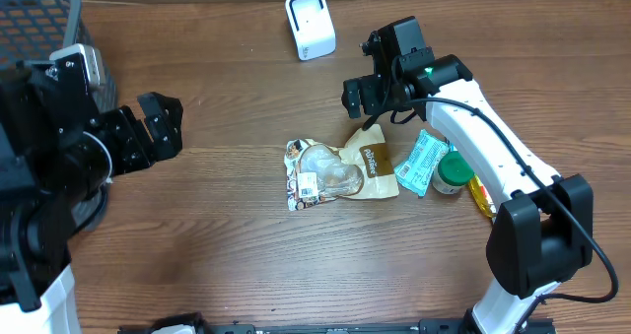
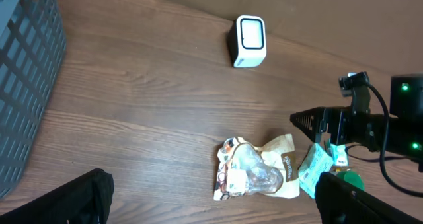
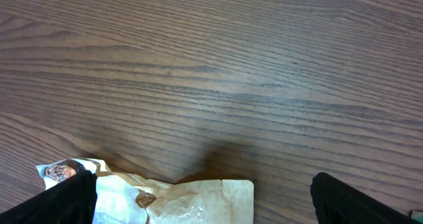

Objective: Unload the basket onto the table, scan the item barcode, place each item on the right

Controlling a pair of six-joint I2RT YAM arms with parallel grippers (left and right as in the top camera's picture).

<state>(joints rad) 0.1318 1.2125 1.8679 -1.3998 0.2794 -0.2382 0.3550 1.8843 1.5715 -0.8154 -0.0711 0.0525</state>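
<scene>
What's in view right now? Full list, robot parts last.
scanner: one, white, far side of the table, centre
snack bag: one, brown and white with a clear window, table centre
packet: one, teal, just right of the snack bag
jar: one, green lid, right of the packet, beside the right arm
yellow item: one, partly hidden by the right arm, kind unclear
basket: one, grey, far left corner
table: one, brown wood
left end effector: one, black, open, empty, left of centre
right end effector: one, black, open, empty, by the snack bag's far edge

Grey basket (image 1: 39, 14) at left; wooden table (image 1: 217, 255).
</scene>
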